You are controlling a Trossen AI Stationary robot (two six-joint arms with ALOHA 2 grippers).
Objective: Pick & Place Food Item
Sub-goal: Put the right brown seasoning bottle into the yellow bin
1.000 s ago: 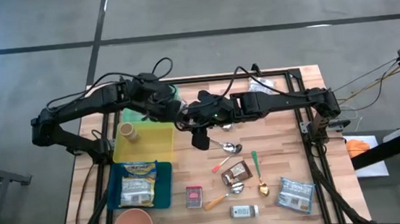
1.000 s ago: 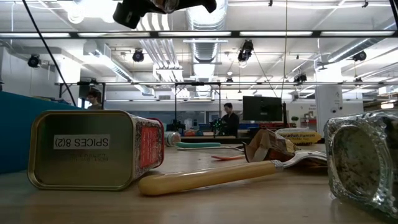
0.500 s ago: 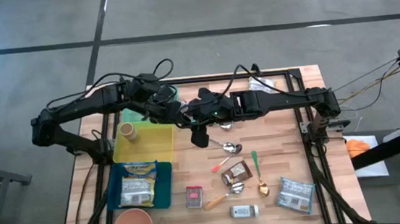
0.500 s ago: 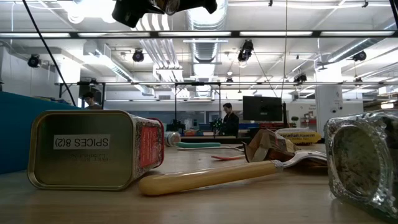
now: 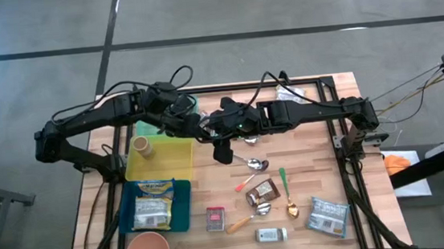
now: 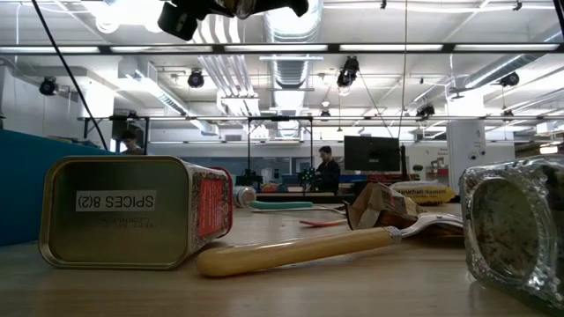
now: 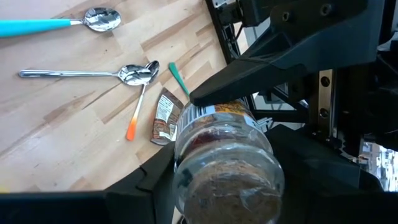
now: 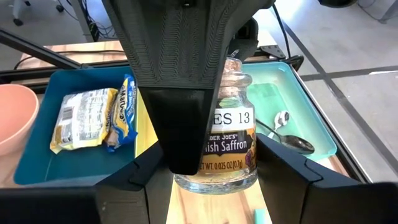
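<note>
Here the saffron jar (image 8: 214, 146) hangs above the desk (image 5: 313, 157), just right of the yellow tray (image 5: 168, 155), clamped in the right gripper (image 5: 209, 134). The left gripper (image 5: 194, 129) brackets it too, though I cannot tell whether its fingers (image 7: 143, 186) press. Glass: stiff, slick, breakable, so grip the labelled body. Since earlier, the left gripper has edged closer.

A saffron jar (image 8: 217, 146) sits clamped between dark jaws, above a wooden desk.
</note>
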